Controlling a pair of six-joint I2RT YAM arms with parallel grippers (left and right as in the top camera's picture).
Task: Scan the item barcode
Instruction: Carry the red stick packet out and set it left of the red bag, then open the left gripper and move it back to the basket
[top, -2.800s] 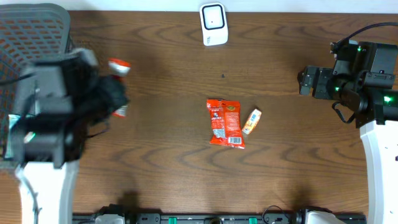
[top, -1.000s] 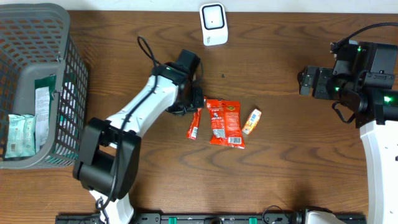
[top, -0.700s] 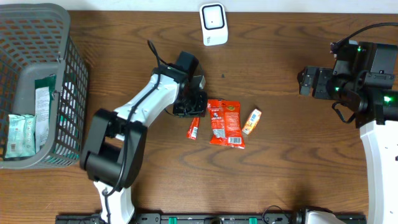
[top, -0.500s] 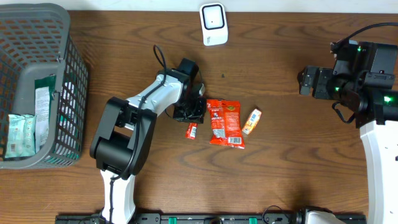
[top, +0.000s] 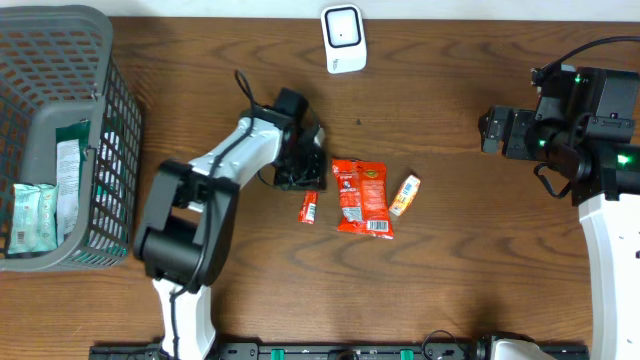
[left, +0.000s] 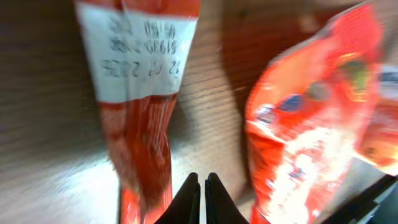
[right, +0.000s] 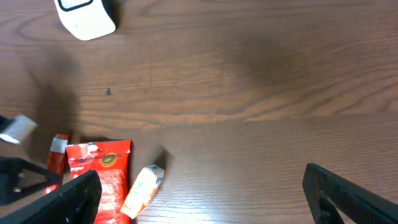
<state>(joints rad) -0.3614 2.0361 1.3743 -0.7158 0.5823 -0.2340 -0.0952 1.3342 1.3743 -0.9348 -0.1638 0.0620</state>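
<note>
The left claw (top: 306, 176) hangs low over the middle of the brown wooden desk (top: 460, 270), its two dark fingers (left: 191, 194) pressed together with nothing between them. Just below it in the overhead view lies the narrow red stick packet with a white printed label (top: 310, 207), flat on the desk and free of the claw; the left wrist view shows that label (left: 142, 59) close up, though blurred. Just right of the stick packet lies a larger red crinkled snack bag (top: 362, 197), and beside that a small yellow-orange sachet (top: 405, 195), tilted. The white box-shaped barcode scanner (top: 342, 38) stands at the far edge of the desk, well apart from the packets. A grey plastic mesh basket (top: 112, 120) at the left end holds several packs. The right claw (top: 497, 131) waits at the right side, its fingers spread wide and empty.
</note>
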